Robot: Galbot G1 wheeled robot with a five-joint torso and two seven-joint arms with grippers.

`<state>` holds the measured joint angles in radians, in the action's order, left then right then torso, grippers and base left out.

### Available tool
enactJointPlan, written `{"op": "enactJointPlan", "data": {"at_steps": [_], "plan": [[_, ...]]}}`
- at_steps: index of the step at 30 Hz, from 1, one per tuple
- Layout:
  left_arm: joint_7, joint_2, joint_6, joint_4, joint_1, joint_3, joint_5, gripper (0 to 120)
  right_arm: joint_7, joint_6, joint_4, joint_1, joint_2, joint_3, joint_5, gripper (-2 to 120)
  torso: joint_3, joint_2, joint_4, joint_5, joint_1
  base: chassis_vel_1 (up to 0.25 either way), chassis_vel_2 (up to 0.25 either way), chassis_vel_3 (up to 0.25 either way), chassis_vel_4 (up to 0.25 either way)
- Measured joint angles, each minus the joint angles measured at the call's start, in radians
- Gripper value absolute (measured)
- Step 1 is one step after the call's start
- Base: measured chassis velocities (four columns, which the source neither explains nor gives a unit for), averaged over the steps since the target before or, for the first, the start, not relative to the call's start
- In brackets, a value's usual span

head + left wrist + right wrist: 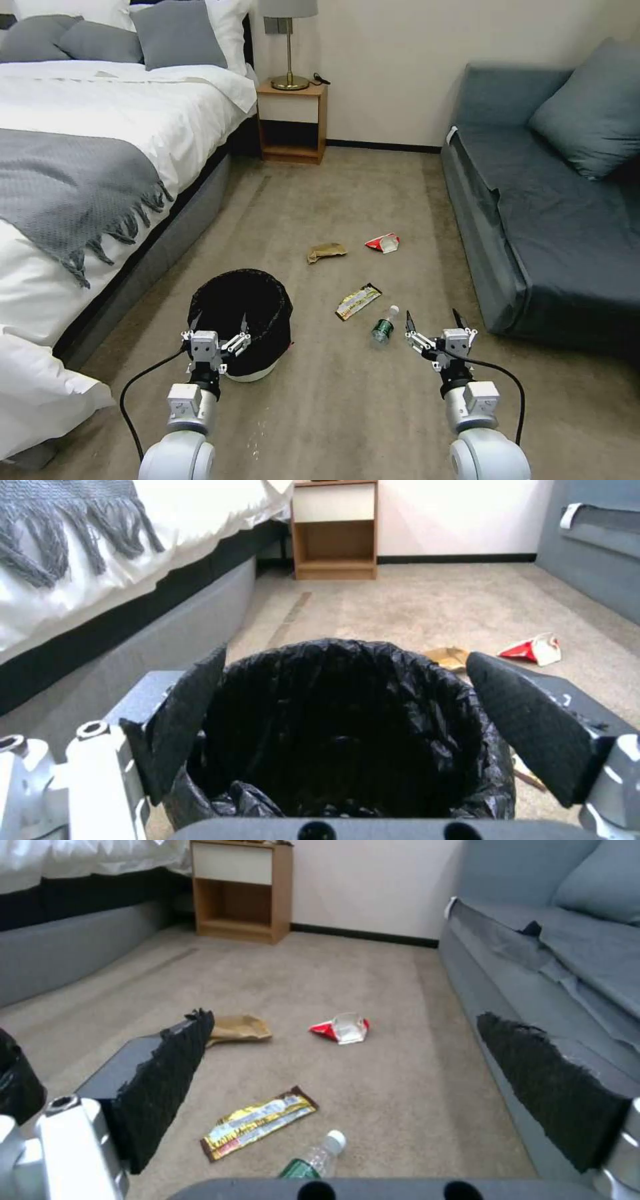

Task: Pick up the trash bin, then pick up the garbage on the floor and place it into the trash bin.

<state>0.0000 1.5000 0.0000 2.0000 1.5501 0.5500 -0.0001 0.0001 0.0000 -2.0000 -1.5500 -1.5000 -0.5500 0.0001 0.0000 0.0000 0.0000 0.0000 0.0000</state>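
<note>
- On my far left is the bed [100,133], white sheets with a grey fringed throw [67,187] hanging over its side.
- The trash bin [241,320] stands upright on the carpet [320,413] just beside the bed base, a white tub with a crinkly black bag [347,705] folded over its rim.
- My left gripper [217,327] sits at the near rim of the bin with its fingers spread apart; from the left wrist camera 1 finger [180,720] is on each side of the bin's mouth, and I cannot tell whether either pad touches the bag.
- Against the far wall I see a wooden nightstand [292,120] with a lamp [289,40] on it.
- 4 pieces of litter lie on the carpet between bin and sofa: crumpled brown paper [326,252] and a red-white crushed packet [383,243] farther off, then a yellow-black snack wrapper [358,301] and, nearest me, a clear bottle [385,327] with a green label and white cap, lying on its side.
- My right gripper [432,321] hangs just beside the bottle, on its right, fingers [167,1080] wide apart and holding nothing.
- On my far right is the blue-grey sofa [553,233] with 1 cushion [593,113].
</note>
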Motion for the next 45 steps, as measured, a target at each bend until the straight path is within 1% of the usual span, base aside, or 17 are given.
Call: {"op": "enactJointPlan", "data": {"at_steps": [38, 40, 43, 44, 45], "plan": [[-0.003, -0.002, 0.002, 0.001, -0.001, -0.001, -0.003, 98, 0.0, 0.0, 0.0, 0.0, 0.0, 0.0, 0.0, 100, 0.0, 0.0, 0.0, 0.0, 0.0, 0.0, 0.0, 0.0, 0.0], [-0.01, -0.007, 0.011, 0.003, -0.006, -0.002, -0.012, 98, 0.0, 0.0, 0.0, 0.0, 0.0, 0.0, 0.0, 100, 0.0, 0.0, 0.0001, -0.0002, 0.0, 0.0, 0.0, 0.0, 0.0], [-0.087, -0.059, 0.103, 0.041, -0.055, -0.017, -0.098, 91, 0.005, -0.012, -0.009, -0.002, 0.001, -0.002, 0.012, 100, 0.0, 0.0, 0.0001, 0.0003, 0.0, 0.0, 0.0, 0.0, 0.0], [-0.087, -0.059, 0.103, 0.041, -0.055, -0.017, -0.098, 91, 0.005, -0.012, -0.009, -0.002, 0.001, -0.002, 0.012, 100, 0.0, 0.0, 0.0001, 0.0003, 0.0, 0.0, 0.0, 0.0, 0.0], [-0.125, -0.085, 0.149, 0.059, -0.078, -0.025, -0.141, 90, 0.019, -0.042, -0.033, -0.007, 0.003, -0.012, 0.037, 100, 0.0, 0.0, 0.0001, 0.0, 0.0, 0.0, 0.0, 0.0, 0.0]]}}
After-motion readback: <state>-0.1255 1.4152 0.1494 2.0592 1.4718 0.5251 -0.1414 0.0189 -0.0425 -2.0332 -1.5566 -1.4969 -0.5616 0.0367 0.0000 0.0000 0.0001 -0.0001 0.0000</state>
